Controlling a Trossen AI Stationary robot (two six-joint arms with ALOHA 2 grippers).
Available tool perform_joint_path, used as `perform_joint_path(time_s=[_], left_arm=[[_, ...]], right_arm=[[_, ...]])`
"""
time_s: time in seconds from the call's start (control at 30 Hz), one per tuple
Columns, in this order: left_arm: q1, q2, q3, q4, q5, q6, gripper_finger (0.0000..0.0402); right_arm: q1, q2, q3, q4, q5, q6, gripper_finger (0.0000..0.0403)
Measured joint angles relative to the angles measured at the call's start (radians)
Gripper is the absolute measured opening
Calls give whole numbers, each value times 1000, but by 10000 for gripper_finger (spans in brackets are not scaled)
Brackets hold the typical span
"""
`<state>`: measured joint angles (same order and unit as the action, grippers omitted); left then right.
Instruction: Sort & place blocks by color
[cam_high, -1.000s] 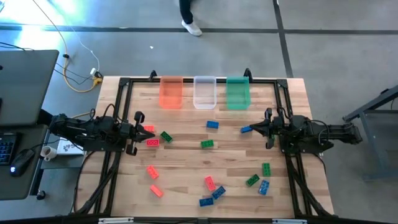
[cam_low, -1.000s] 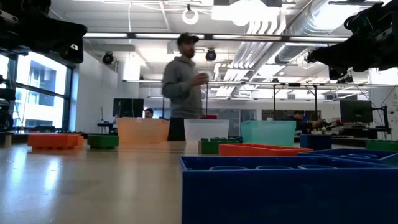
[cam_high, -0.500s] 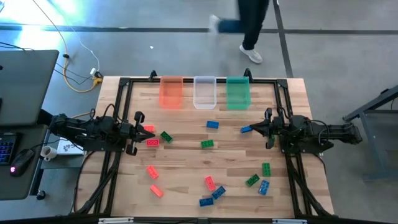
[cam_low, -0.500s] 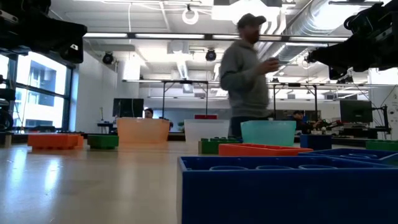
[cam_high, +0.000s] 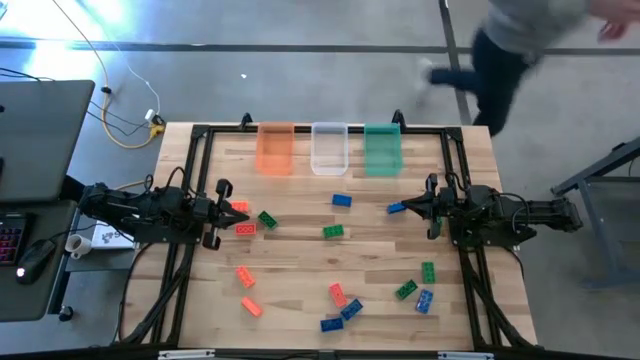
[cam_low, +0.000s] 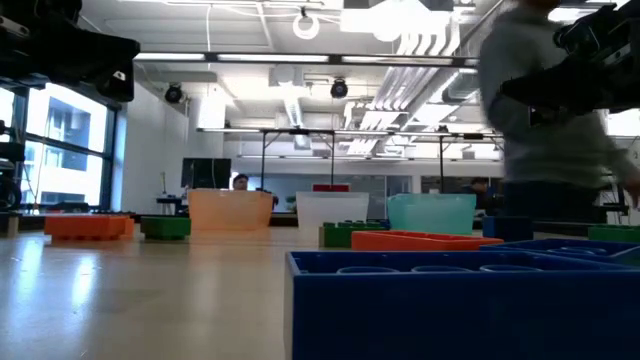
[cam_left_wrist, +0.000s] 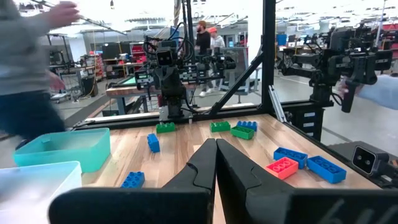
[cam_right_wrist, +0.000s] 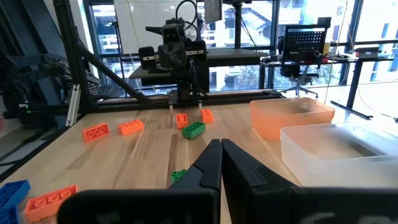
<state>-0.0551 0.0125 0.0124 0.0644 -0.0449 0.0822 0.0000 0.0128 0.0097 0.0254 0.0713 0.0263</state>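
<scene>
Blocks (cam_high: 333, 231) scattered flat over the table (cam_high: 300, 260), mostly toward its near edge, long axes every way. Left gripper (cam_high: 222, 213) and right gripper (cam_high: 430, 206) at opposite side edges, fingers closed, empty.

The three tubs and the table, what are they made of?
The orange tub, clear tub and green tub look like thin see-through plastic: the tabletop shows faintly through their walls. The table looks like smooth pale wood, made of long strips with grain lines, probably sealed, since the low view shows it reflecting light.
</scene>
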Motion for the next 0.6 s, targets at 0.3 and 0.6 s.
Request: perform_joint_path(time_s=[0.3, 0.6], left_arm=[[0, 0, 0, 0, 0, 0, 0], [0, 0, 0, 0, -2, 0, 0]], right_arm=[[0, 0, 0, 1, 1, 131, 0], [0, 0, 0, 5, 1, 131, 0]])
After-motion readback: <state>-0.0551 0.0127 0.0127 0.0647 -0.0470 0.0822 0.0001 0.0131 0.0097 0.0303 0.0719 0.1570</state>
